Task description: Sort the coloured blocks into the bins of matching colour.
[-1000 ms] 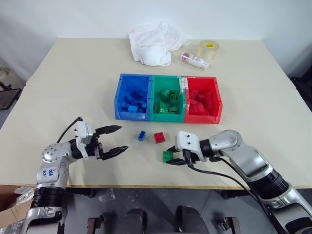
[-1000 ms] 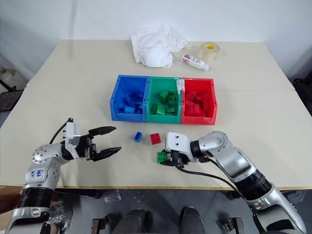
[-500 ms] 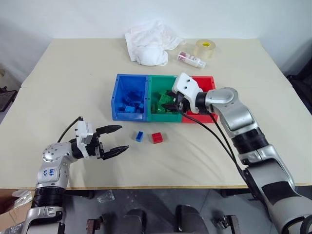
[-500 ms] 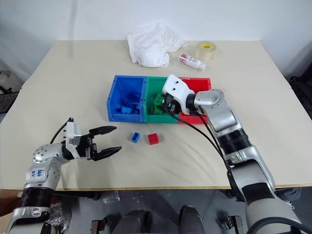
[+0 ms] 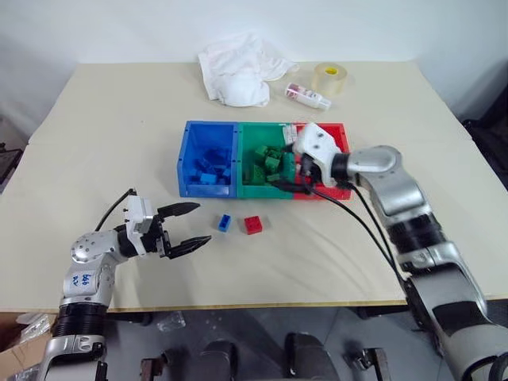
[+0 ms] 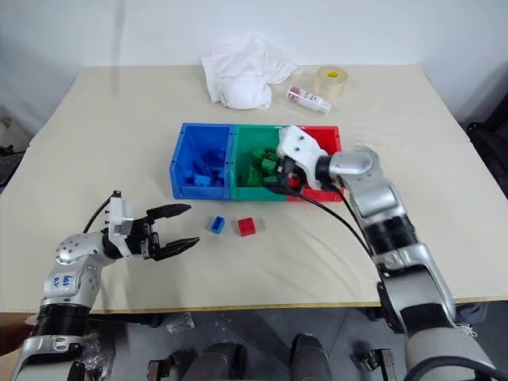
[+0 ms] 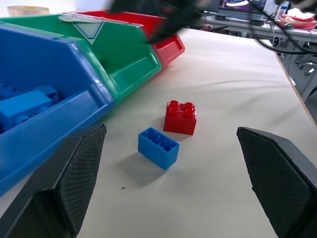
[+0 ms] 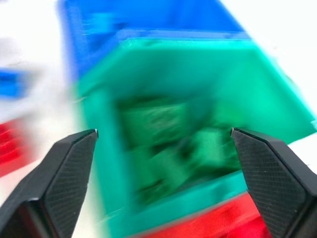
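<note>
Right gripper [image 8: 161, 148] over green bin [image 5: 267, 147], jaws spread, empty.

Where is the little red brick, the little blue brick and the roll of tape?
red brick [image 5: 254, 225], left eye view, its studded top.
blue brick [image 5: 225, 223], left eye view, its top face.
roll of tape [image 5: 329, 79], left eye view, its outer side wall.

The beige table [image 5: 119, 143] carries bins [image 5: 208, 186], two loose blocks [image 5: 253, 225], cloth [image 5: 238, 67], tape [image 5: 329, 78].
</note>
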Controlling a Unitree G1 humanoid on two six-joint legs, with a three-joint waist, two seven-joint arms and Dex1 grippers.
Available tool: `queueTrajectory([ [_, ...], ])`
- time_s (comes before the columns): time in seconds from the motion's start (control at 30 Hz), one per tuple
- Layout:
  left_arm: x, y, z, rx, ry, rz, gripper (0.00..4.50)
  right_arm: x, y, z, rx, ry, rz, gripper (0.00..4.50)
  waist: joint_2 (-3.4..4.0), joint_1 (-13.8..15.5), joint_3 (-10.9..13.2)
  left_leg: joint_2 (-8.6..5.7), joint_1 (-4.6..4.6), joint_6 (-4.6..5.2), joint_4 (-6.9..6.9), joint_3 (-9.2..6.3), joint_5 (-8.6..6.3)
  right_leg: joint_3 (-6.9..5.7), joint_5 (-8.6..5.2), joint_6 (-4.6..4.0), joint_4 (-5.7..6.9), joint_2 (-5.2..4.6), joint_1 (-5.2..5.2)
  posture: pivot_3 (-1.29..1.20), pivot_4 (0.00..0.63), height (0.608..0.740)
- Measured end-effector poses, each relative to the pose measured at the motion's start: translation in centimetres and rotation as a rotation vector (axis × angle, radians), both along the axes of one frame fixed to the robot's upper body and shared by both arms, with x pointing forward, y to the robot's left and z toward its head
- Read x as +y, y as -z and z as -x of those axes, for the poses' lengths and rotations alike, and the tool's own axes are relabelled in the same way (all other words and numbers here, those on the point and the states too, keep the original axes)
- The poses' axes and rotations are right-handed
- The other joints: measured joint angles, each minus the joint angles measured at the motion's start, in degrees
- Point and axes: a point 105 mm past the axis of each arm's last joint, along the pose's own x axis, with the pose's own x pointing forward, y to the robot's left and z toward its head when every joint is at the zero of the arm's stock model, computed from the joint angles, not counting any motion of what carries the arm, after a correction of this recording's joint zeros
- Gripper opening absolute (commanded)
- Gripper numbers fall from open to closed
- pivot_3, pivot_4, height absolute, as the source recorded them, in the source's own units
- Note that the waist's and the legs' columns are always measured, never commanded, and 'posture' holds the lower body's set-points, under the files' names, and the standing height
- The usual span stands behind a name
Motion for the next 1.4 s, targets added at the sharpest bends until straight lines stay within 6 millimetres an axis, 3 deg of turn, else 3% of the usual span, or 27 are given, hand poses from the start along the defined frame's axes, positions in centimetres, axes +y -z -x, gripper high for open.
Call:
queueTrajectory([
  [0.1,0.0,-0.1,-0.4,0.003,0.004,0.001,4.50,-1.9,0.7,3.2,0.052,-0.054,-0.010,4.48,0.00,0.35,0.00,0.00,0.00,0.00,0.06,0.03,0.00,0.00,0.00,0.00,-0.04,0.00,0.06,0.00,0.150,0.740],
  [0.27,0.3,-0.3,-0.8,0.001,0.015,-0.004,4.50,-7.5,2.2,8.3,0.190,-0.029,0.027,4.48,-0.01,1.56,0.00,0.03,0.02,0.01,0.07,0.14,0.00,0.02,0.00,0.00,-0.16,0.01,0.13,0.00,0.150,0.740],
  [0.4,0.5,-0.2,-1.1,0.010,0.027,-0.008,4.50,-10.9,2.2,10.2,0.237,0.060,0.043,4.48,-0.01,1.63,0.01,0.08,0.05,0.01,0.08,0.31,0.00,0.06,0.00,0.01,-0.19,0.01,0.15,0.00,0.150,0.740],
  [0.57,0.8,-0.3,-1.2,0.016,0.040,-0.016,4.50,-12.8,1.7,11.0,0.236,0.120,0.059,4.48,-0.01,1.53,0.01,0.11,0.08,0.02,0.08,0.38,0.00,0.07,0.00,0.01,-0.19,0.01,0.14,0.00,0.150,0.740],
  [0.67,0.8,-0.3,-1.2,0.015,0.048,-0.016,4.50,-11.7,1.2,10.6,0.215,0.088,0.057,4.48,-0.01,1.53,0.01,0.12,0.08,0.01,0.08,0.38,0.00,0.08,0.00,0.01,-0.20,0.01,0.14,0.00,0.150,0.740],
  [0.77,0.7,-0.5,-1.3,0.007,0.054,-0.012,4.50,-9.1,0.7,9.7,0.183,0.017,0.032,4.48,-0.03,1.49,0.01,0.15,0.08,0.01,0.08,0.37,0.00,0.08,0.00,0.01,-0.23,0.01,0.13,0.00,0.150,0.740],
  [0.97,0.6,-0.8,-0.7,-0.012,0.080,-0.004,4.50,-2.0,2.8,7.2,0.216,-0.174,0.018,4.48,-0.03,1.34,0.02,0.10,0.06,0.01,0.09,0.33,0.00,0.09,0.00,0.01,-0.19,0.00,0.08,0.00,0.150,0.740],
  [1.13,0.6,-1.1,0.0,-0.035,0.077,0.008,4.50,2.4,4.9,4.8,0.221,-0.267,0.074,4.48,-0.03,1.16,0.01,0.08,0.05,0.00,0.08,0.17,0.00,0.01,0.00,0.00,-0.11,0.01,0.06,0.00,0.150,0.740],
  [1.37,0.8,-0.4,1.4,-0.019,0.033,0.014,4.50,5.5,6.5,2.2,0.202,-0.290,0.095,4.48,-0.02,0.34,0.01,0.05,0.05,-0.01,0.08,0.01,0.01,-0.03,0.00,0.00,-0.04,0.01,0.08,0.00,0.150,0.740],
  [1.4,0.8,-0.3,1.6,-0.015,0.025,0.015,4.50,5.7,6.8,1.9,0.204,-0.284,0.098,4.31,-0.02,0.08,0.01,0.04,0.05,-0.01,0.07,-0.02,0.01,-0.04,0.00,0.00,-0.02,0.01,0.08,0.00,0.150,0.740],
])
